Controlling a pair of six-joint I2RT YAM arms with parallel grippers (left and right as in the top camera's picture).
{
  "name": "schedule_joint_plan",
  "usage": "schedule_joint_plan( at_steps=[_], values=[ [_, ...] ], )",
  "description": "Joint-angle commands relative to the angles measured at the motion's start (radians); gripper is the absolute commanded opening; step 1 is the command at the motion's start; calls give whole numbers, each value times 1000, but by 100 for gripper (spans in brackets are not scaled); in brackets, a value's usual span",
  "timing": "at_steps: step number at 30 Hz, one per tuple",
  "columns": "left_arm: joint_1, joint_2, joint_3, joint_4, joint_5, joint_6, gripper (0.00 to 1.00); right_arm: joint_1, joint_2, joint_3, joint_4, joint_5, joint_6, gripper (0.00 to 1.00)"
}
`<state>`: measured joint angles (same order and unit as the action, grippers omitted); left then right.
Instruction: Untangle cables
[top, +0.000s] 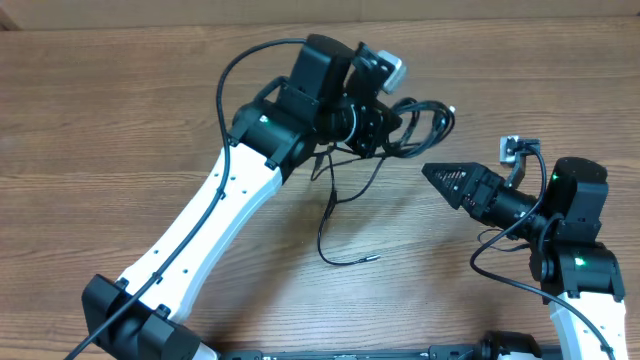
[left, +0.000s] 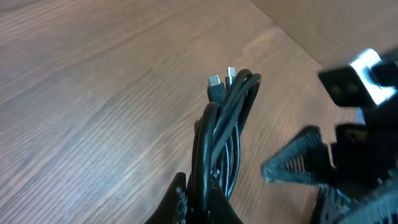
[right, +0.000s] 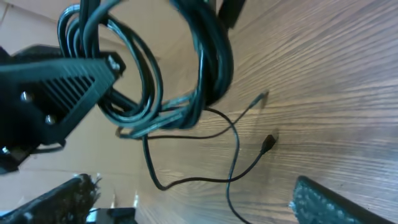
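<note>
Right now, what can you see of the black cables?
The cables are thin, shiny black cords, looped together in a loose bundle. The left claw pinches the bundle, seemingly lifted off the wooden table. Two silver-tipped plugs poke out of its far end. Loose strands hang down and trail across the wood, ending in small plugs.

Brown wood-grain table (top: 100, 120) meets a plain tan surface (top: 500, 8) along its far edge.

- Setting: a robotics lab bench;
- 2 white-and-black robot arms, the left arm (top: 215, 215) and the right arm (top: 575, 255), rise from the near edge of a wood-grain table (top: 100, 110);
- a small grey camera box (top: 388, 66) sits on the left wrist;
- a plain beige surface (left: 348, 25) lies beyond the table's far edge.
</note>
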<state>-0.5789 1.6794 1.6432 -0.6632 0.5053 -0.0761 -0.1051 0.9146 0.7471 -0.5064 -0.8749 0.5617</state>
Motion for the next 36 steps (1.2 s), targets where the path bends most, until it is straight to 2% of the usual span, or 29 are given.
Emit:
schedule_joint_plan(
  at_steps=[1, 2, 4, 5, 10, 13, 19, 23, 29, 32, 36],
  values=[
    [0, -11, 15, -28, 73, 54, 4, -7, -2, 8, 8, -13, 71, 83],
    [-3, -11, 15, -43, 73, 54, 4, -7, -2, 8, 8, -13, 71, 70],
    [-6, -11, 15, -56, 88, 54, 4, -6, -2, 8, 2, -14, 71, 51],
    [-12, -11, 15, -63, 120, 55, 4, -6, -2, 8, -12, -14, 71, 46],
    [-61, -11, 15, -59, 131, 55, 4, -6, -2, 8, -31, -35, 123, 36],
    [-103, -11, 15, -39, 109, 55, 4, -6, -2, 7, -45, -39, 122, 36],
    [-127, -11, 15, -32, 94, 31, 4, -6, -2, 7, -53, -20, 118, 11],
    [-129, -11, 15, -35, 119, 23, 4, -6, -2, 7, -71, 0, 92, 6],
    [-129, -11, 15, -34, 315, 22, 4, -6, -2, 7, -120, 71, 92, 7],
    [-129, -11, 15, -60, 421, -29, 4, -6, -2, 7, -132, 71, 92, 7],
    [-129, -11, 15, -63, 428, -33, 4, -6, -2, 7, -132, 71, 92, 5]
  ],
)
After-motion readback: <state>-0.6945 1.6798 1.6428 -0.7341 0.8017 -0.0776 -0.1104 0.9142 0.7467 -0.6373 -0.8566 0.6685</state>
